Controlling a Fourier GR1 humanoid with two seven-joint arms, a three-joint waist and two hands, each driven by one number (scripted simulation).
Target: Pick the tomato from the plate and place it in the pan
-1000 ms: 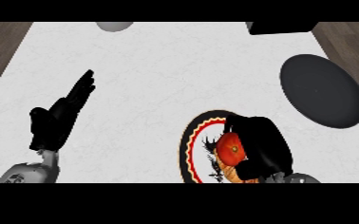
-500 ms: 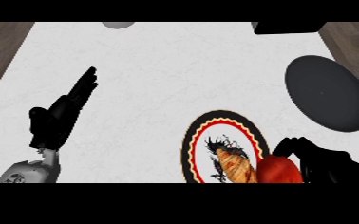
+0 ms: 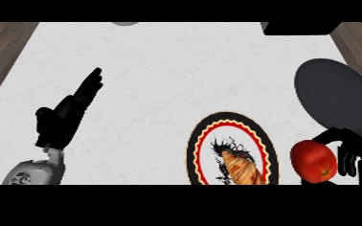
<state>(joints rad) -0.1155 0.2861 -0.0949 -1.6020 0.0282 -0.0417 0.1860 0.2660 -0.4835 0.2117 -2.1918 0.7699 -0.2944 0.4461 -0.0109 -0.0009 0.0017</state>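
Head view: white counter (image 3: 176, 67); dark pan (image 3: 329, 91) at right edge; patterned plate (image 3: 232, 151) near lower edge. Left hand (image 3: 67, 115) is rested open at left, fingers straight. Tomato (image 3: 313, 159) is held clear of the plate, right of it, below the pan, right hand (image 3: 344, 148) fingers curled round its right side.

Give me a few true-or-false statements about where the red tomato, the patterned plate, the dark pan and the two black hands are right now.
1. The red tomato lies on the round patterned plate. False: it is off the plate, to the plate's right.
2. The right hand curls round the tomato. True.
3. The tomato is inside the dark round pan. False: it is below the pan in the view.
4. The left hand is open with straight fingers, holding nothing. True.
5. The plate carries a black rim with a red ring. True.
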